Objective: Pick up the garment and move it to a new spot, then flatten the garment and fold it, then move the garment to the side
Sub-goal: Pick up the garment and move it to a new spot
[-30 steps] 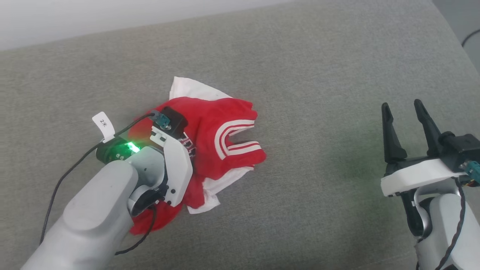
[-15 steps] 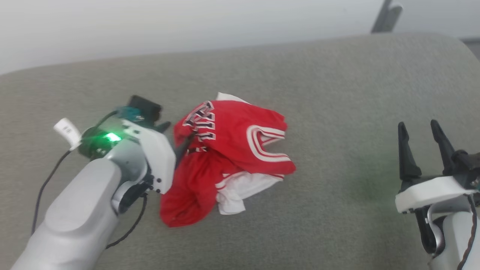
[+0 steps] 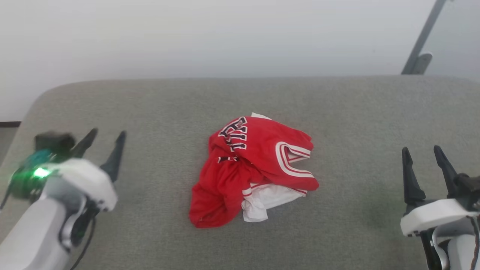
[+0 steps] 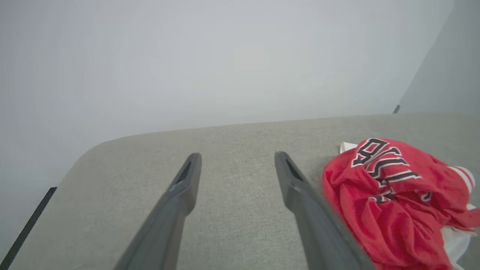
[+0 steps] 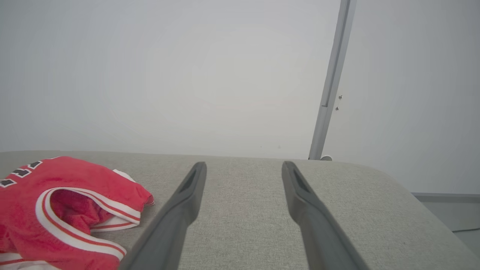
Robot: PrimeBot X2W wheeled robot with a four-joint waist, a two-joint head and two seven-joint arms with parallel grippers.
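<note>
The crumpled red jersey-style shirt with white sleeves, striped trim and black-and-white lettering point(image 3: 255, 172) lies in a loose heap on the grey woven fabric surface point(image 3: 337, 108), between our two claws and touching neither. We judge it sits bunched like this because flattening is not yet begun. The striped opening gapes to the right, a white sleeve pokes out underneath, and the lettering is creased over the top.

Our left claw point(image 3: 108, 132) hangs above the fabric with its two dark fingers spread wide and nothing between them. The shirt lies off to its right, apart from it. Our right claw point(image 3: 420, 149) is likewise wide open and empty, with the shirt well to its left. With one claw on each side, we judge them placed to take opposite edges and spread the heap.
</note>
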